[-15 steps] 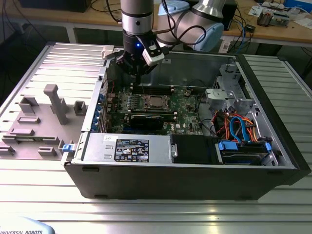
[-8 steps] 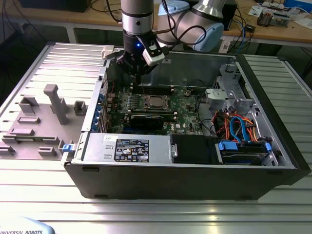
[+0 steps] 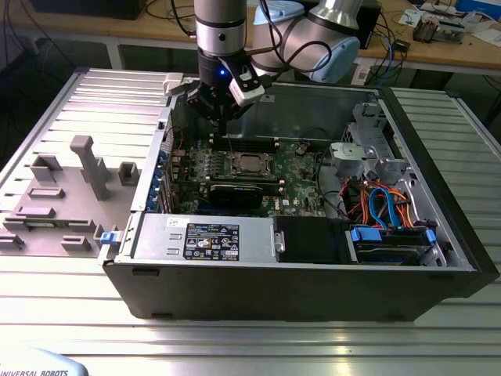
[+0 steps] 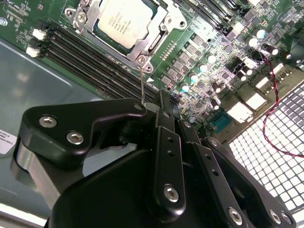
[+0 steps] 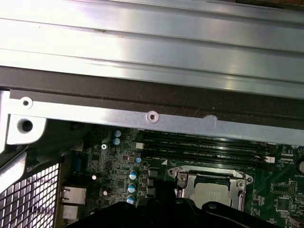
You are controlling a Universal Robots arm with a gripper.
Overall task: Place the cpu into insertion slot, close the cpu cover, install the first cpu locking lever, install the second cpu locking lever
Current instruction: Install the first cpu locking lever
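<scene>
Above the motherboard's far edge, at about 11 o'clock from the socket in the exterior view, the gripper (image 3: 222,110) was seen hanging inside the open computer case (image 3: 438,258). The cpu (image 4: 124,21) was seated in the insertion slot (image 4: 164,40), with the cpu cover (image 4: 176,20) folded flat around it, so those two steps were judged done. In the second wrist view a thin wire locking lever (image 4: 142,83) stood up from the socket's corner toward the gripper body, not latched; the first lever step was judged in hand. The jaws were closed; whether they were gripping the lever could not be told. For latching, the lever would need to be pushed down and tucked under its hook beside the memory slots (image 4: 95,59).
</scene>
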